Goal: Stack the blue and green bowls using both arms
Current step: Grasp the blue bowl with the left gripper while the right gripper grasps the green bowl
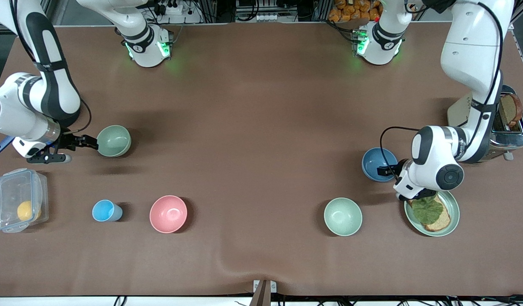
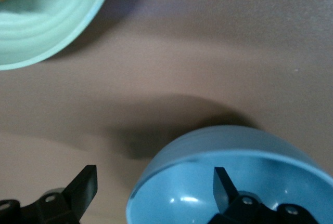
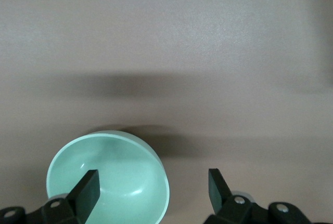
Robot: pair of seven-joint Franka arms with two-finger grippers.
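Observation:
The blue bowl (image 1: 375, 163) sits upright toward the left arm's end of the table, beside the toaster. My left gripper (image 1: 388, 169) is low at its rim. In the left wrist view the left gripper (image 2: 154, 186) is open and straddles the rim of the blue bowl (image 2: 229, 182), one finger inside and one outside. A green bowl (image 1: 114, 140) sits toward the right arm's end. My right gripper (image 1: 89, 142) is still well above its rim. In the right wrist view the right gripper (image 3: 152, 186) is open above the rim of this green bowl (image 3: 114, 177). A second green bowl (image 1: 342, 216) stands nearer the front camera than the blue bowl.
A green plate (image 1: 453, 214) with toast and a leaf lies under the left wrist. A toaster (image 1: 510, 127) stands at the left arm's end. A pink bowl (image 1: 168, 213), a light-blue cup (image 1: 105, 211) and a clear box (image 1: 19, 199) stand toward the right arm's end.

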